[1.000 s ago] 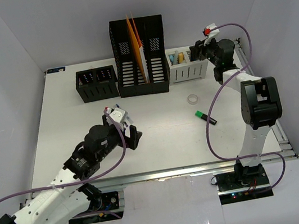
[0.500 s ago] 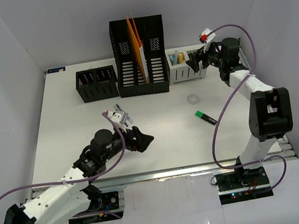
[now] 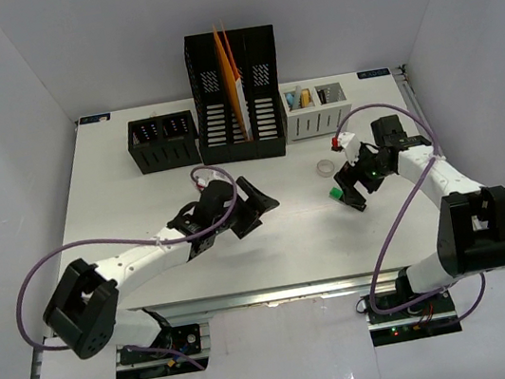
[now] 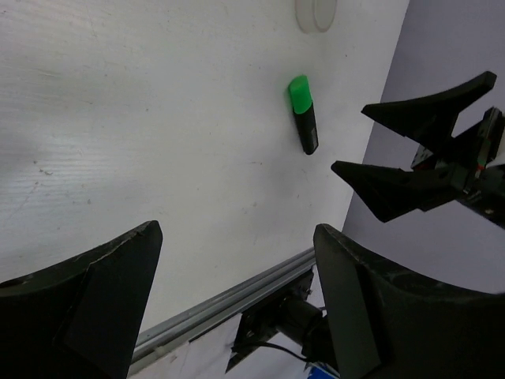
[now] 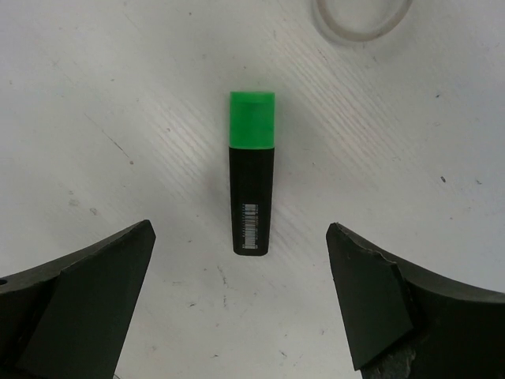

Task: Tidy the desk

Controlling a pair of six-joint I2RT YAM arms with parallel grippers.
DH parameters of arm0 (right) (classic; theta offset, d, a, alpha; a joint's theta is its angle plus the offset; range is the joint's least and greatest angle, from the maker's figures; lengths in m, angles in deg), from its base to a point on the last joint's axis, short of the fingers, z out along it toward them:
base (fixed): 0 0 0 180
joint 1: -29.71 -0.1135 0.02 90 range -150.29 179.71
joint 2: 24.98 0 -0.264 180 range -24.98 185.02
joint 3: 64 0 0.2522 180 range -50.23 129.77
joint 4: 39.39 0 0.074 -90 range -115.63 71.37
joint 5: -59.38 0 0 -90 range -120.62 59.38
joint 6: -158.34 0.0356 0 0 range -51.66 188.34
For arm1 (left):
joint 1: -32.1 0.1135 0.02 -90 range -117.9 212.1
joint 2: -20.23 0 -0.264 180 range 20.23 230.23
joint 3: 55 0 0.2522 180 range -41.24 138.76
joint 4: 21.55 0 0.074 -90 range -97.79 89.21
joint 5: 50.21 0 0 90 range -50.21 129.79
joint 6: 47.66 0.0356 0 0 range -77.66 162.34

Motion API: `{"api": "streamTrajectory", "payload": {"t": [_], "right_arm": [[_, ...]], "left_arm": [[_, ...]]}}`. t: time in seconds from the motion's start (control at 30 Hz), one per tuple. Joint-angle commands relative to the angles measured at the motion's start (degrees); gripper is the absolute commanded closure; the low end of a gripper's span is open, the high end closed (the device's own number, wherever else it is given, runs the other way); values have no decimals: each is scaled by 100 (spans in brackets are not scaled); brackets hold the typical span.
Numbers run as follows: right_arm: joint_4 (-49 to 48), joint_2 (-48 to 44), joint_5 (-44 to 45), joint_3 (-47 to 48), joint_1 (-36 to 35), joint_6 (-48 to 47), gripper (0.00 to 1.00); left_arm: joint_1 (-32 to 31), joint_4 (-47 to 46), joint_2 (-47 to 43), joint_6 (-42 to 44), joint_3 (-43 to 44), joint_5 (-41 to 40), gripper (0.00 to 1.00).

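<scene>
The desk is a white tabletop with white walls around it. A highlighter with a black body and green cap lies flat at the right middle; its cap shows in the top view. My right gripper hangs above it, open and empty, one finger on each side of its black end; it also shows in the top view. My left gripper is open and empty near the desk's middle, pointing at the highlighter. A clear tape ring lies just behind the highlighter.
A tall black file holder with orange folders stands at the back. A low black organizer is to its left and a white pen tray to its right. A metal rail runs along the near edge.
My right gripper has swung from the white pen tray at the back down over the highlighter. My left arm has reached further right toward the desk's middle.
</scene>
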Motion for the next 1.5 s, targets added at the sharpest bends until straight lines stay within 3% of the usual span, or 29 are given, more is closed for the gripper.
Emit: {"api": "streamTrajectory", "payload": {"t": [0.0, 0.1, 0.37, 0.6, 0.7, 0.8, 0.87, 0.9, 1.03, 1.27, 1.47], "right_arm": [[-254, 112, 397, 22, -91, 59, 4], [-399, 294, 428, 29, -161, 146, 4], [-799, 639, 561, -12, -577, 231, 7], [-927, 1205, 790, 217, -714, 263, 20], [-919, 1386, 811, 250, -720, 249, 33], [-924, 1428, 777, 235, -712, 245, 45], [-910, 1414, 732, 224, -720, 240, 55], [-886, 1406, 693, 232, -720, 209, 66], [-554, 1413, 381, 324, -720, -57, 88], [178, 1124, -418, 1311, -703, -304, 92], [-570, 1176, -450, 2948, -478, 306, 92]], "left_arm": [[-88, 757, 552, -981, 644, -425, 13], [-102, 956, 831, -1197, 909, -580, 18], [-110, 1253, 1275, -778, 1373, -757, 19], [-96, 1406, 779, 45, 1178, -1459, 20], [-66, 1372, 327, 668, 1030, -1738, 20], [-12, 648, -454, 2220, 692, -1466, 18], [22, 162, -1083, 3710, 392, -1039, 15], [30, 99, -1265, 3952, 242, -952, 14], [121, 709, -1921, 4933, 368, -1395, 9], [257, 1443, -2436, 5825, 340, -1824, 6], [848, 1518, -2354, 5785, -287, -1309, 5]]}}
